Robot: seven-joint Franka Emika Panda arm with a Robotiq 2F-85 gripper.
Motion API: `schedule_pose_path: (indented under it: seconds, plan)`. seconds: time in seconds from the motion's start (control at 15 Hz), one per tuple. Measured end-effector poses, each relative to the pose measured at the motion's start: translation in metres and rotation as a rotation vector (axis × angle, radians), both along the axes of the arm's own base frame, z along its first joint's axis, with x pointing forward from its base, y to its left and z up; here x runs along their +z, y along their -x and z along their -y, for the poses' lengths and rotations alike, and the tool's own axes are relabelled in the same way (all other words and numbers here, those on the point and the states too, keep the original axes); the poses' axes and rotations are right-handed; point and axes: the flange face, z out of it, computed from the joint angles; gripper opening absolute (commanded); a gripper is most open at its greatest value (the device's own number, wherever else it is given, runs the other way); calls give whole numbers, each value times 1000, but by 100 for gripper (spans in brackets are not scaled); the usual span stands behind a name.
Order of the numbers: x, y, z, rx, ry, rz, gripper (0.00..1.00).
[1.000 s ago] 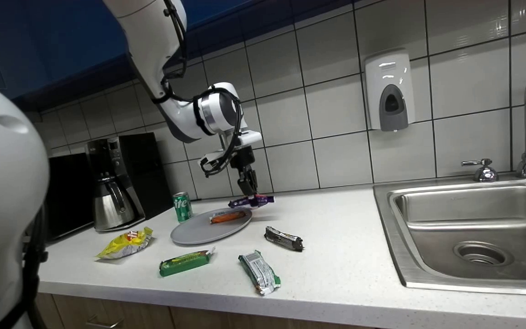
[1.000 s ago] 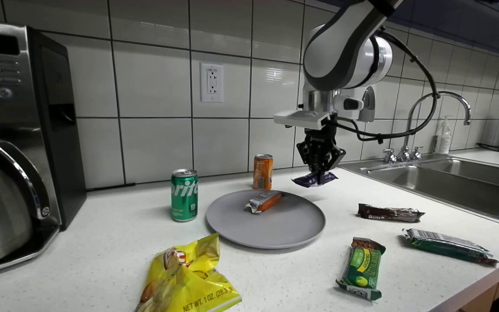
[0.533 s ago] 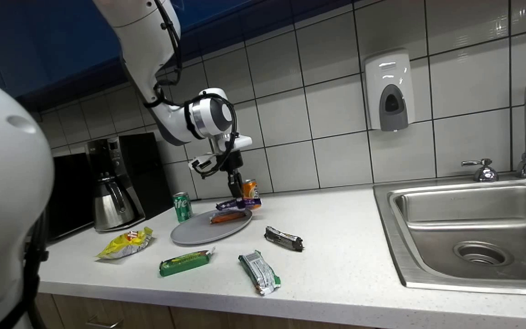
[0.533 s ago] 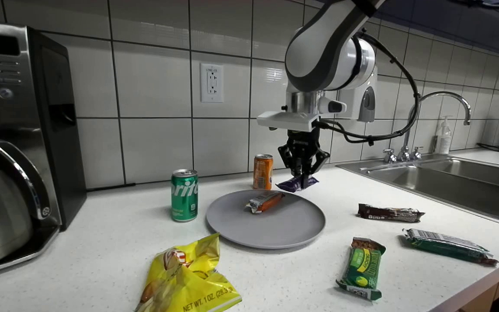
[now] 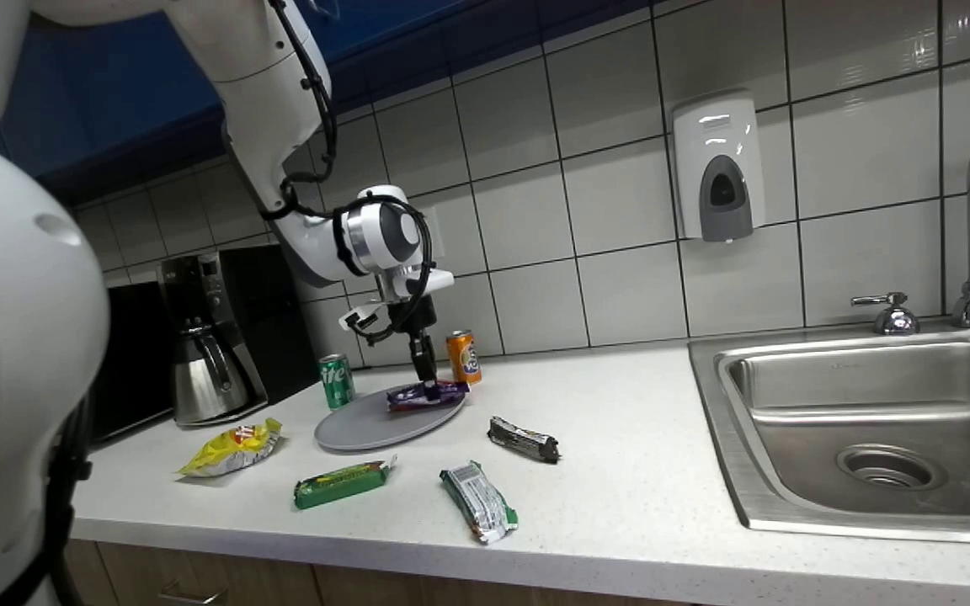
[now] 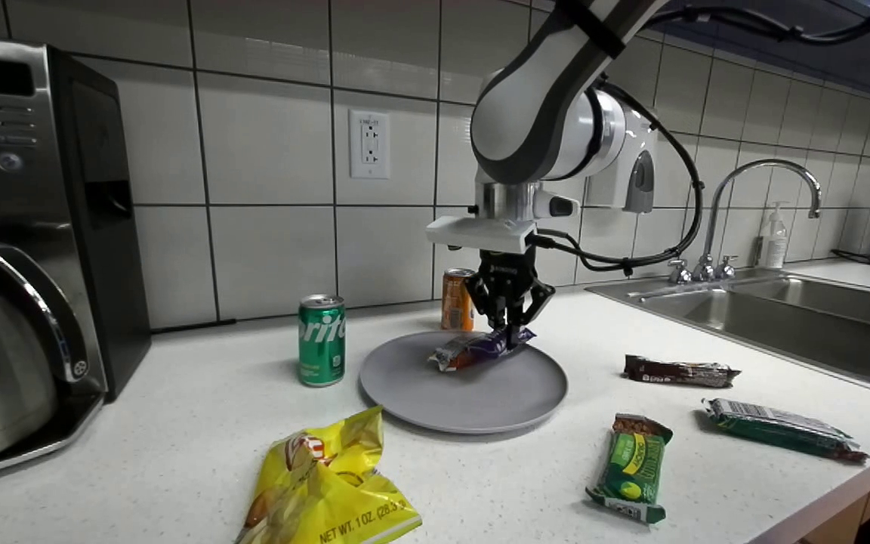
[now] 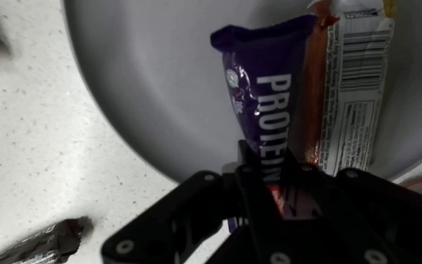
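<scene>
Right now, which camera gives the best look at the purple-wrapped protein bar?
The wrist view: the purple-wrapped protein bar appears large, with PROTEIN readable, though the gripper covers part of it. Both exterior views show it smaller, without readable lettering, pinched in the gripper at the gray plate.

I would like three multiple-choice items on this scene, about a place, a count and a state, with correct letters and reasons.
1. Where does the orange-and-silver wrapped bar lie?
A) in the steel sink
B) on the round grey plate
C) inside the steel coffee pot

2. How many metal cans stand on the white counter?
A) two
B) three
C) five

3. How is the black jointed pincer?
A) open, holding nothing
B) shut on a yellow chip bag
C) shut on a purple-wrapped bar

1 B: the wrist view shows the plate beneath it.
2 A: both exterior views show a green can and an orange can.
3 C: the wrist view shows it pinching that bar.
</scene>
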Motion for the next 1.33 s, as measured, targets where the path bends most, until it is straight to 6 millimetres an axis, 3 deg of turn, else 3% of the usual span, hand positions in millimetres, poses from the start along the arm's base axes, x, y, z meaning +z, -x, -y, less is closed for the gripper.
schedule_pose_path:
  seconds: [0.07,0.13,0.2,0.67,0.8,1.33]
  plan:
    - [-4,-1,-2,2,1,-3,4]
    - [-7,-2,-3,4,1,-6,43]
    - [-9,-4,-4,6,1,-6,44]
    - [8,-12,-2,7,-14,8,95]
    - [21,-11,2,4,-26,-1,100]
    - [82,3,23,-29,-64,-35,100]
